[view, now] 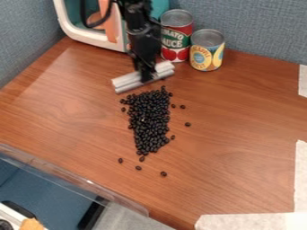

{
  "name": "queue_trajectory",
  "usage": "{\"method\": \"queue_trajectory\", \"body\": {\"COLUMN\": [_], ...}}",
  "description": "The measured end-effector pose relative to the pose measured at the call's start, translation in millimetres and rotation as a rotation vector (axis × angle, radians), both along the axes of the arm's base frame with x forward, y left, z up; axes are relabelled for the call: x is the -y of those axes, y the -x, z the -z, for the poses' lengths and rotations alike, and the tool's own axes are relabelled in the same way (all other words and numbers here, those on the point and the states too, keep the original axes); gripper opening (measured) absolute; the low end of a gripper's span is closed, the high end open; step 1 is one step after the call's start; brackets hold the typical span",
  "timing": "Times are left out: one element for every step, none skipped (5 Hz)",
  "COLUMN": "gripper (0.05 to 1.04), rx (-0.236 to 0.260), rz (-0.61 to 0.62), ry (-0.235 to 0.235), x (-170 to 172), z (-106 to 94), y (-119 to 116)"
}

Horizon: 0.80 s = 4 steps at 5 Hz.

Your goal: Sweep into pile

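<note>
The gripper (144, 77) hangs from the top edge over the upper middle of the table (240, 170), shut on a pale grey bar-shaped sweeper (127, 82), which lies at a slant with its left end lower. Just below the sweeper is a heap of black beans (148, 117), a long patch that narrows toward the bottom. Several single beans lie apart from it, such as a stray bean (187, 124) to the right and another bean (164, 174) below.
Behind the gripper stand a red tomato sauce can (176, 36) and a yellow-labelled can (207, 50). A white and teal toy box (90, 37) is at the upper left. Clear plastic edging (72, 176) runs along the lower left, and white tape (246, 221) marks the lower right.
</note>
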State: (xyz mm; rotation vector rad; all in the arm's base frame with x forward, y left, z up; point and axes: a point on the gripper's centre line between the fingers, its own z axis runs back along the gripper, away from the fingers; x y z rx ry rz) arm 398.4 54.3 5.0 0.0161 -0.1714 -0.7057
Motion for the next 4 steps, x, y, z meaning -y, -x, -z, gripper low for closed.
{"method": "queue_trajectory", "body": {"gripper": [0.357, 0.357, 0.357, 0.357], "rx": [-0.014, -0.006, 0.021, 0.033], "rz": [0.030, -0.002, -0.155, -0.321], "ry": [-0.010, -0.033, -0.035, -0.025], "x": [10.0, 4.0, -19.4, -61.4], "z": [-0.1, -3.5, -16.9, -25.0], "y": [25.0, 34.8, 24.2, 27.4]}}
